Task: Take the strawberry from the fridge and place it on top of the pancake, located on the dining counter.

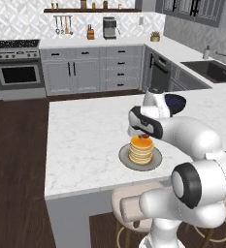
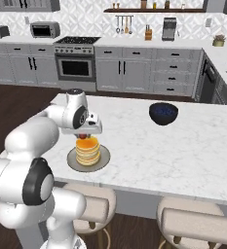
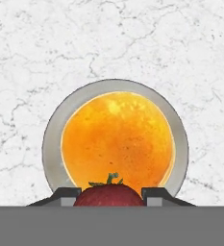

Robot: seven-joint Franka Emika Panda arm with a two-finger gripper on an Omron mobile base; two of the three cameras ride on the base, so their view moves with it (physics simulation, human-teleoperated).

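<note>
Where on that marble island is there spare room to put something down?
Bare marble on the dining counter runs between the pancake plate and the black bowl, and beyond the bowl. It is crowded over the pancake, where the gripper holds the strawberry.

Bare marble is lying open all around the plate (image 3: 51, 144) on the dining counter (image 1: 85, 131). The black bowl (image 2: 163, 113) is sitting well apart to one side. The strawberry (image 3: 109, 196) is filling the gap between the fingers (image 3: 65, 194), just above the pancake (image 3: 117, 144).

No legible text, labels, brand marks, numbers or signs observed on any appliance, cabinet or surface.
</note>
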